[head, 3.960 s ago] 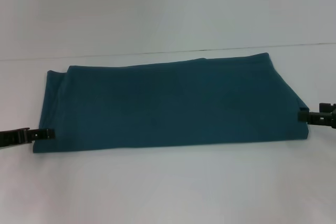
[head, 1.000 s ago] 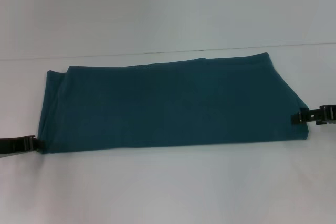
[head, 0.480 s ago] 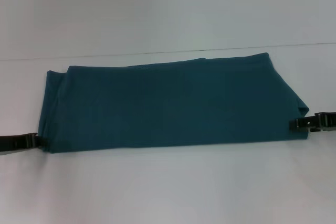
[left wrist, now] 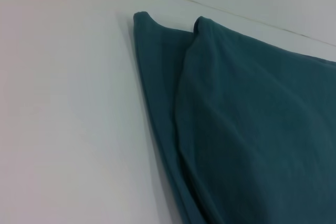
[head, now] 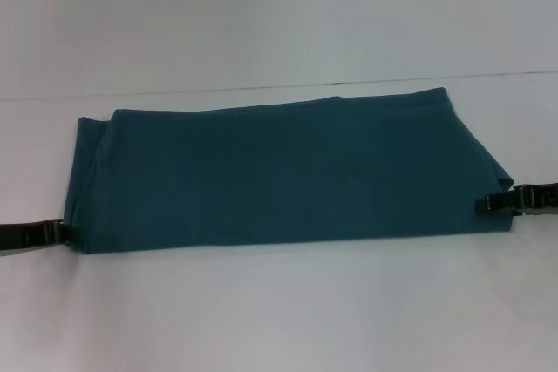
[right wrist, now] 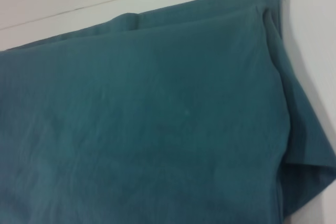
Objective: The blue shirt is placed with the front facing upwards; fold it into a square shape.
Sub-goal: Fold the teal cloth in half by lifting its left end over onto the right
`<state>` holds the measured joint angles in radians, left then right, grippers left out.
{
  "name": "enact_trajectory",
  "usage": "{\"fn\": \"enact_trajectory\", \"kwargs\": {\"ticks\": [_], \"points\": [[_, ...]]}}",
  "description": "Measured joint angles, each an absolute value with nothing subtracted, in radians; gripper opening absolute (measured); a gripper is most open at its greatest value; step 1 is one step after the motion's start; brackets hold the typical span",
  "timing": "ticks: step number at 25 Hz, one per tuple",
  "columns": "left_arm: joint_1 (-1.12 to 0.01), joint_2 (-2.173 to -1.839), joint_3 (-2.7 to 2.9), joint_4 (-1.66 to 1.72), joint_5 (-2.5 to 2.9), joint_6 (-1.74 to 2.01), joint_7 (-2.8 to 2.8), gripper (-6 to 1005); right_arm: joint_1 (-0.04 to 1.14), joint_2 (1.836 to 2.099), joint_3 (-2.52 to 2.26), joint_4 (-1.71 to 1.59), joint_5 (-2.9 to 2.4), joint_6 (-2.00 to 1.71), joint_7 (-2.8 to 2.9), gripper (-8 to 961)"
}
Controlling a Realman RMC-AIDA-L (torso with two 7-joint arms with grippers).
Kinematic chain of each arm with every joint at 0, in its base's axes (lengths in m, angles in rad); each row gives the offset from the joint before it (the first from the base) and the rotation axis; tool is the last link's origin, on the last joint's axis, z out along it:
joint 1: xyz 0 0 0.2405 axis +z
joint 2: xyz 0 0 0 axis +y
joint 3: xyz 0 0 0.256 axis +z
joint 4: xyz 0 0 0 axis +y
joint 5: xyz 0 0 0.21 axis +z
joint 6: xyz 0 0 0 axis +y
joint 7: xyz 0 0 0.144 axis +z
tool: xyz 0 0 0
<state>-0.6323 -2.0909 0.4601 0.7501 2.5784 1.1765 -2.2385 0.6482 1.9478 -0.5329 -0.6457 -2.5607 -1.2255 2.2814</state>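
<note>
The blue shirt (head: 279,172) lies flat across the middle of the white table (head: 279,311), already folded into a long band that runs from the robot's left to its right, with no lettering or collar showing on the upper face. At its left end two layers show, the upper one set slightly in from the lower, and the left wrist view shows those two rounded far corners side by side (left wrist: 247,124). At the right end the cloth tucks under itself near the front corner, a fold the right wrist view shows as a loose flap (right wrist: 157,129). The left gripper (head: 57,233) sits low at the shirt's front left corner, touching its edge, and whether its fingers are parted or pinched cannot be told. The right gripper (head: 485,205) reaches in at the front right corner, its tip over the cloth's edge; its grip cannot be told either.
</note>
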Motion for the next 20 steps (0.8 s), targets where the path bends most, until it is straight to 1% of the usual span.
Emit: {"fn": "enact_trajectory", "kwargs": {"ticks": [5,16,19,20], "points": [[-0.633,-2.092,0.460,0.750,2.574,1.177,-2.238,28,0.649,1.948,-0.534,-0.640,-2.561,-1.218,2.282,674],[-0.633,-2.095,0.460,0.750,2.556,1.177,-2.221,28,0.648,1.951,-0.544,-0.637,-2.562,-1.210,2.279,234],[-0.629,-2.096,0.460,0.750,2.533,1.178,-2.201,28,0.644,1.951,-0.545,-0.641,-2.561,-1.209,2.276,34],[-0.627,-2.096,0.459,0.750,2.526,1.179,-2.194,28,0.643,1.951,-0.545,-0.642,-2.561,-1.210,2.275,34]]}}
